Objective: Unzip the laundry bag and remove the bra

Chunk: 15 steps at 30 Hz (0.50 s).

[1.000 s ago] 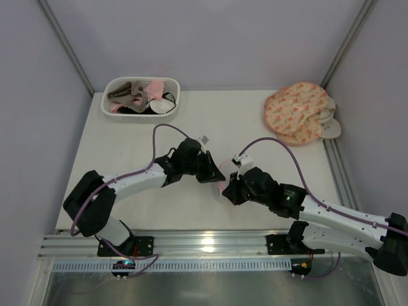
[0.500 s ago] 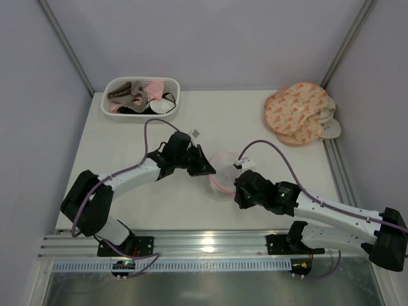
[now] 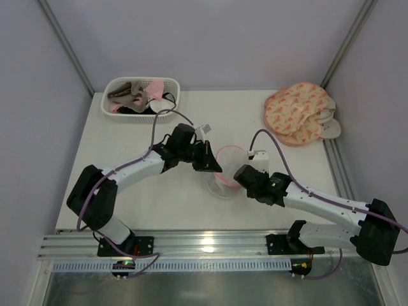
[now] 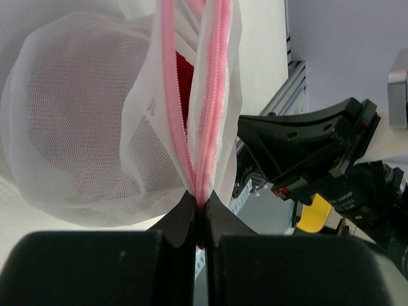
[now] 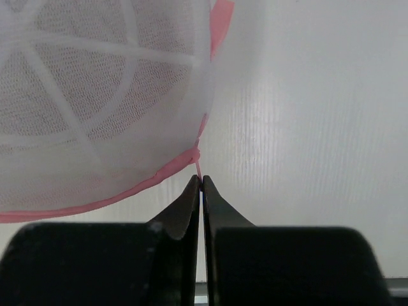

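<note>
Pinching pink zipper rim [image 4: 199, 172] at its tips, left gripper [image 4: 200, 203] clamped tight; right gripper [image 5: 199, 186] clamped on pink tab [image 5: 198, 166]. Laundry bag [image 3: 226, 167] judged light, floppy mesh: hold zipper tape, not netting.

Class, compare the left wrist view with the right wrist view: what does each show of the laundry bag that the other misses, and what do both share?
Left wrist only: the laundry bag with its zipper parted, something red inside, the right arm beyond. Right wrist only: its ribbed mesh side and the table beside it. Both: the bag's pink edge pinched, by the left end effector in one, the right end effector in the other.
</note>
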Each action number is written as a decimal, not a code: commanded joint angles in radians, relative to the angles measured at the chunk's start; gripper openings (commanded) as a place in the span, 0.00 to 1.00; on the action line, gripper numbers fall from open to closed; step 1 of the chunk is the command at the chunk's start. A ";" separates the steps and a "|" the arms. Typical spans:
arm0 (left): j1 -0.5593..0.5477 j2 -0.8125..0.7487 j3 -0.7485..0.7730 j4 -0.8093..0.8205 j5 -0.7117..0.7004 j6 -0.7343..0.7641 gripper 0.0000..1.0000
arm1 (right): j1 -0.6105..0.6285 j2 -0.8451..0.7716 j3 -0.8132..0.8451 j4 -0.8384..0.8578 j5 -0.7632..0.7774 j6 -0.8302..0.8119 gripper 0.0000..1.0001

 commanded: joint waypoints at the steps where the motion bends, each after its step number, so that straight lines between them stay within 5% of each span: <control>1: 0.005 0.041 0.087 -0.070 0.139 0.120 0.00 | -0.045 -0.005 0.026 -0.019 0.143 0.033 0.04; 4: 0.005 0.070 0.107 -0.083 0.144 0.133 0.01 | -0.071 -0.034 0.018 0.008 0.139 0.002 0.04; 5: 0.005 0.076 0.107 -0.077 0.136 0.130 0.11 | -0.075 -0.046 0.017 0.018 0.131 -0.009 0.04; 6: 0.006 0.076 0.101 -0.068 0.135 0.121 0.28 | -0.073 -0.053 0.014 0.019 0.125 -0.015 0.04; 7: 0.005 0.073 0.093 -0.051 0.130 0.110 0.57 | -0.075 -0.057 0.011 0.028 0.116 -0.027 0.04; 10: 0.006 0.025 0.044 0.004 0.069 0.062 0.92 | -0.075 -0.076 0.001 0.036 0.085 -0.041 0.04; 13: 0.005 -0.065 -0.011 0.034 -0.006 0.024 0.99 | -0.076 -0.097 -0.015 0.035 0.066 -0.044 0.04; 15: 0.005 -0.150 -0.048 0.026 -0.093 0.007 0.99 | -0.076 -0.103 -0.014 0.012 0.065 -0.037 0.31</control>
